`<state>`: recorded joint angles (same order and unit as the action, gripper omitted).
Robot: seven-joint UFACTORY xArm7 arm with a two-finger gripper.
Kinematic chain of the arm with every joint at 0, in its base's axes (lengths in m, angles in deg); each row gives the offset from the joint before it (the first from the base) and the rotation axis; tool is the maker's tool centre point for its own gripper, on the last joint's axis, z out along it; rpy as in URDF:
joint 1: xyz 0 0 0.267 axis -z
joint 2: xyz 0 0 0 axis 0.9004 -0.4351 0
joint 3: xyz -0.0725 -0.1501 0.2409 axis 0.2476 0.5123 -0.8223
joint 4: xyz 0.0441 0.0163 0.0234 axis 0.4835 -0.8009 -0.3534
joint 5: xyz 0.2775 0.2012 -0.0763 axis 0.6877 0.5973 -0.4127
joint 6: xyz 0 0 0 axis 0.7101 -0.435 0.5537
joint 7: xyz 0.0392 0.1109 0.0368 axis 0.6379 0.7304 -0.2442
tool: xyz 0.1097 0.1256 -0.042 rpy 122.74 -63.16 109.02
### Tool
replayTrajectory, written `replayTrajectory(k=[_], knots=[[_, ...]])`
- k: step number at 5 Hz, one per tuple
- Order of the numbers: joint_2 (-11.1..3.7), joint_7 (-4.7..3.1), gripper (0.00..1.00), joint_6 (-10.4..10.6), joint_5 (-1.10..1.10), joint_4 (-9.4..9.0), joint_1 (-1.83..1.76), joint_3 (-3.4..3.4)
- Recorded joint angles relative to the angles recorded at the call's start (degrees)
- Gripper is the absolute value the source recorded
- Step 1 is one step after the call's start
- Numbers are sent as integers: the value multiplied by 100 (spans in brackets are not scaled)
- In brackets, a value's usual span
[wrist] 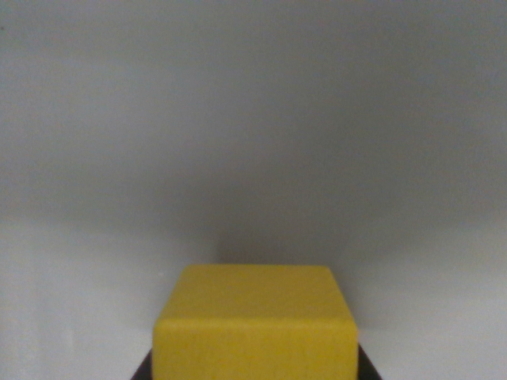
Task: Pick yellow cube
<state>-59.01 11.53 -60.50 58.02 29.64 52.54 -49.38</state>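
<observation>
A plain pale grey table (71, 317) fills the scene. Its top is bare, darkest toward the middle, in soft, dim light.

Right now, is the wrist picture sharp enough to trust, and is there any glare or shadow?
Wrist view: soft overall, yellow cube edges slightly blurred; no glare; a dim shadow spreads on the grey surface behind the cube; dark shapes at its lower corners are unreadable.

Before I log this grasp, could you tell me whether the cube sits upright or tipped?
Upright: the cube shows a level top face and squared front edge. Whether it's gripped, cannot tell.
</observation>
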Motion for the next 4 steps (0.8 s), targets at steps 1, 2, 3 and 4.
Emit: replayTrajectory(k=[1,2,3,4], knots=[[0,0,100,0,0,0,0,0],[60,-4,100,-148,13,89,4,-5],[60,-4,100,-148,13,89,4,-5],[135,-8,100,-331,29,198,9,-11]])
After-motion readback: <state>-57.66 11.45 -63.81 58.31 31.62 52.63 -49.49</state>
